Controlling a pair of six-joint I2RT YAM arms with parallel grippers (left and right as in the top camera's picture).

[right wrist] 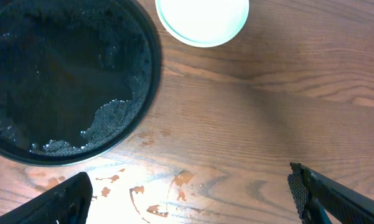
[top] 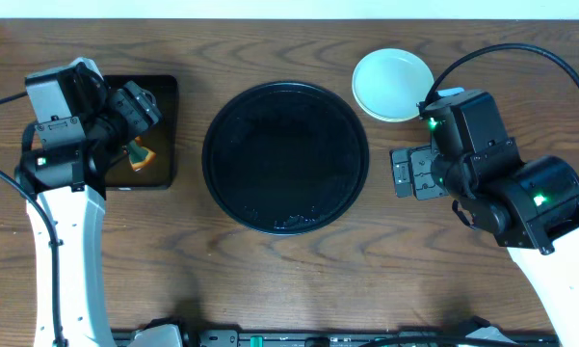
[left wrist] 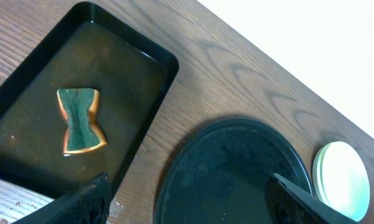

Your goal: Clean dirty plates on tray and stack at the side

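Pale plates stacked on counter, just beside round black tray. Left end effector spread apart near sponge; right end effector likewise apart, near stack.

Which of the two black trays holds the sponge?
The rectangular tray at the left: the green and orange sponge lies inside it. The round tray in the middle holds only wet suds.

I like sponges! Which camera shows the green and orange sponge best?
Left wrist view: the green and orange sponge lies fully visible in the rectangular black tray. Overhead, the left gripper hides part. Right wrist view misses it.
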